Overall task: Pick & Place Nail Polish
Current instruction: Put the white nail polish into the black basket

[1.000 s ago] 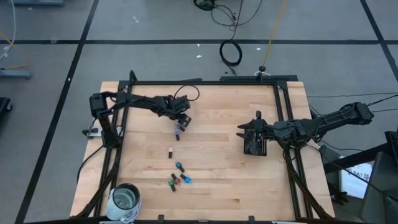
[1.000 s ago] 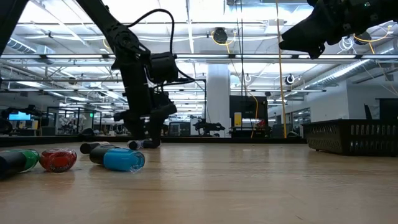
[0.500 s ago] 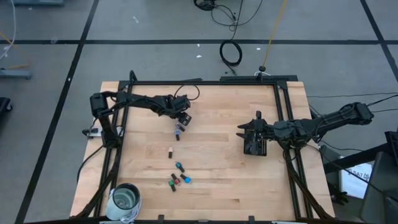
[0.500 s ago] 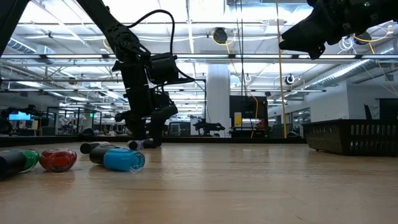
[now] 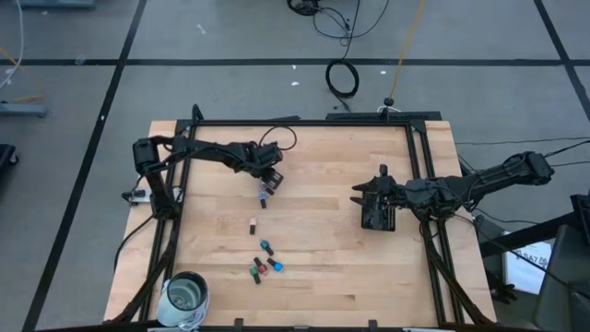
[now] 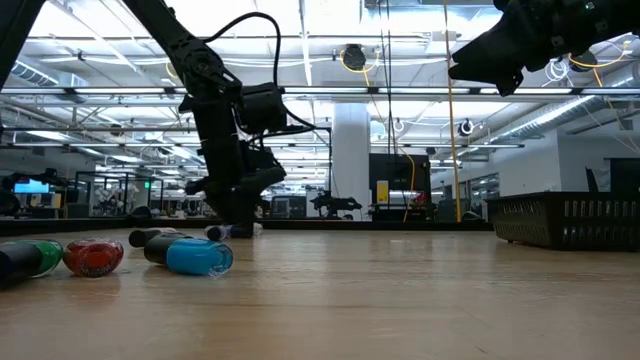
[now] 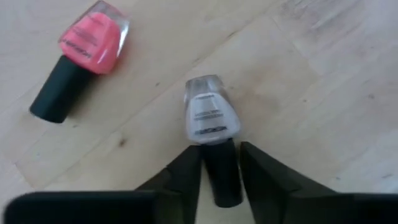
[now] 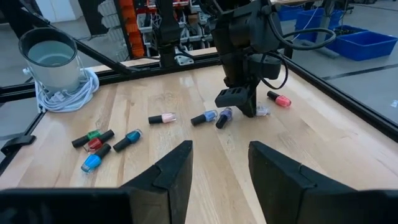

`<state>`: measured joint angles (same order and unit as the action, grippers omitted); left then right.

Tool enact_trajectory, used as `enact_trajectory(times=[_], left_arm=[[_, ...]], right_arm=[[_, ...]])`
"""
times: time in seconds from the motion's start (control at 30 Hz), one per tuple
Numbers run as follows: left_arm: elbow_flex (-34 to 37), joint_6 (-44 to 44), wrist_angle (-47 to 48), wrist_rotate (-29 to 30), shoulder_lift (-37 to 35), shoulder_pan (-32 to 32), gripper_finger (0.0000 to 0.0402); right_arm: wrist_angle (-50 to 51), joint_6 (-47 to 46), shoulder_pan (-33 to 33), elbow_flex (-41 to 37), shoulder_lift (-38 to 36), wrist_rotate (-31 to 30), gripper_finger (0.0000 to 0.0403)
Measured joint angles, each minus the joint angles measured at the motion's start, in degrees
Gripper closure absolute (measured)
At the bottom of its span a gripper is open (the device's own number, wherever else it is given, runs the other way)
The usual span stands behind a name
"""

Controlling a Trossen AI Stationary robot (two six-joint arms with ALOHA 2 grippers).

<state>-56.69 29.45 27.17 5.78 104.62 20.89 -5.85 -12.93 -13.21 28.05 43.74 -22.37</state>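
1. Nine small nail polish bottles (image 8: pixel 161 118) lie on the table, counted in the right wrist view.
2. One round glass jar (image 5: pixel 187 297).
3. One black tray (image 6: pixel 565 220).
4. One wooden table (image 5: pixel 313 295).
5. Two dark robot arms, left (image 5: pixel 212 152) and right (image 5: pixel 479 180).

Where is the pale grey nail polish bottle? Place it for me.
The pale grey bottle lies on the wooden table in its left half, its dark cap between the left gripper's fingers, with a pink bottle lying nearby.
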Motion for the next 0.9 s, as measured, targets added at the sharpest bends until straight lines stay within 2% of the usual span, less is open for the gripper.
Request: enact_trajectory(times=[0.13, 0.23, 0.5, 0.73, 0.9], left_arm=[[0.0, -1.33, -0.36, -0.15, 0.0, -0.05, 0.0342], [0.02, -2.68, -0.79, -0.09, 0.0, -0.05, 0.0363], [0.11, -10.17, -4.82, 1.13, 0.04, -0.88, 0.0355], [0.44, -16.14, -8.67, 3.13, -2.23, -2.76, 0.0364], [0.22, -21.36, -15.08, 6.21, -3.76, -4.62, 0.0364]], right_arm=[[0.02, 0.09, 0.0, 0.0, -0.01, 0.0, 0.0259], [0.02, 0.09, 0.0, 0.0, 0.0, -0.01, 0.0259], [0.02, -0.87, 0.0, 0.0, 0.05, -0.33, 0.0259], [0.07, 1.75, 0.0, 0.0, 0.05, -0.42, 0.0259], [-0.48, 3.15, 0.35, -0.73, 0.12, -2.61, 0.0259]])
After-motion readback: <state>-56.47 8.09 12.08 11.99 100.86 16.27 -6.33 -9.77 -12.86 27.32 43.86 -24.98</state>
